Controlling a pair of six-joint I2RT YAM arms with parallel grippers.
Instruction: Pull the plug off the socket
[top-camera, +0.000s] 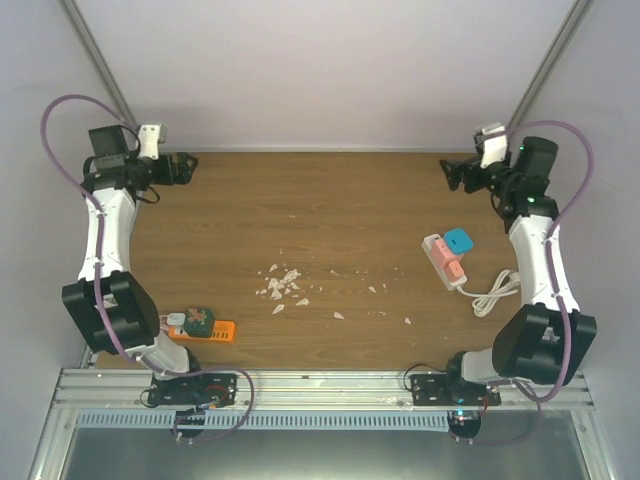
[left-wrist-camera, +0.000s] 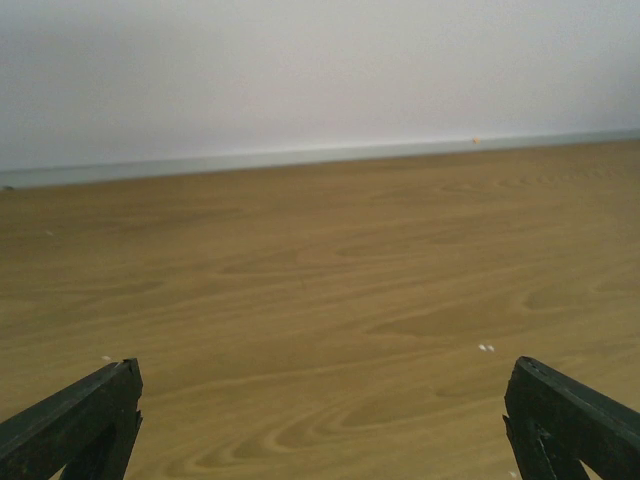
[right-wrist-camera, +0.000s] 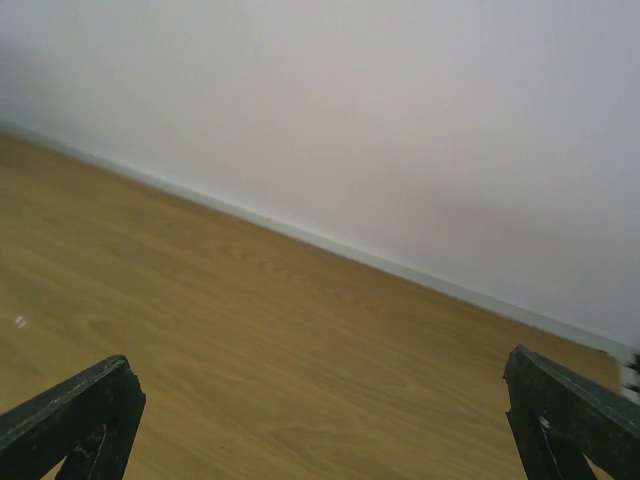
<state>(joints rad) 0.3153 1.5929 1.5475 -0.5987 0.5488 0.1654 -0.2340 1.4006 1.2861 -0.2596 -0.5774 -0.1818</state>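
In the top view a pink and white socket strip (top-camera: 444, 261) lies on the right side of the table with a blue plug (top-camera: 457, 240) seated in its far end and a white cord (top-camera: 494, 292) coiled beside it. My right gripper (top-camera: 449, 171) is open and empty at the far right corner, well beyond the strip. My left gripper (top-camera: 188, 166) is open and empty at the far left corner. Both wrist views show only bare wood between wide-apart fingers (left-wrist-camera: 80, 425) (right-wrist-camera: 570, 410); the plug and strip are out of view there.
An orange socket strip (top-camera: 218, 330) with a dark green plug (top-camera: 198, 320) lies near the left arm's base. White crumbs (top-camera: 283, 284) are scattered mid-table. White walls enclose the back and sides.
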